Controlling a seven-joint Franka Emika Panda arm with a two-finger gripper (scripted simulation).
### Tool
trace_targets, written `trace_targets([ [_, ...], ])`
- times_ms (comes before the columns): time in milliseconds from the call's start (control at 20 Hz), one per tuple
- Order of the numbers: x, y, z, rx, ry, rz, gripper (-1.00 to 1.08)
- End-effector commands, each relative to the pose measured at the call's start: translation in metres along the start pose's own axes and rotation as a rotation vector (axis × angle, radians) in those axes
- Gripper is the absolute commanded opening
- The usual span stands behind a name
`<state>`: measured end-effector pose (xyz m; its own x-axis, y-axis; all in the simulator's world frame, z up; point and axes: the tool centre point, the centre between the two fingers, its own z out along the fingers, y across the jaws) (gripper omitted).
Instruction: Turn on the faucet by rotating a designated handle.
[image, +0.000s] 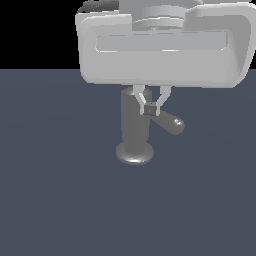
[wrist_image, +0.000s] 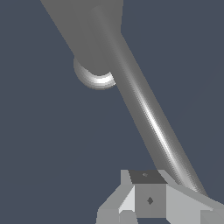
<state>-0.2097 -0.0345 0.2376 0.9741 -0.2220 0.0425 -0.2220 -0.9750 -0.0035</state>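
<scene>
- The faucet (image: 134, 131) stands upright on a bare dark floor (image: 50, 200), near the middle of the exterior view, its flared base resting flat.
- The handle (image: 170, 122) juts from the upper part of the cylinder toward the exterior view's right, ending in a rounded tip.
- The gripper (image: 150, 109) hangs from above, its fingers drawn close together beside the outer part of the handle, well away from the cylinder.
- The wrist view shows the handle (wrist_image: 148, 113) running past one finger (wrist_image: 148, 199); whether the pads actually pinch it or merely press against it cannot be told.
- Risk, as a judgement: contact sits far from the pivot, where leverage is good, but a push there may slide along the smooth rod instead of turning it.
- A second risk: if the rod lies outside the pads and not between them, it can be driven one way only, and the wrong direction would leave it unmoved.
- No container appears in either view; nothing is held in anything.
</scene>
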Motion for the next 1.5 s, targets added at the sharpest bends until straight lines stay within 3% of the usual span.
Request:
trace_targets([
  [0,-0.009,0.019,0.016,-0.004,-0.043,0.015,-1.00],
  [500,-0.002,0.060,0.016,-0.004,-0.043,0.015,-1.00],
  [550,0.015,0.047,-0.004,-0.006,0.017,-0.009,-1.00],
  [1450,0.061,0.089,0.005,-0.005,-0.006,0.000,-1.00],
])
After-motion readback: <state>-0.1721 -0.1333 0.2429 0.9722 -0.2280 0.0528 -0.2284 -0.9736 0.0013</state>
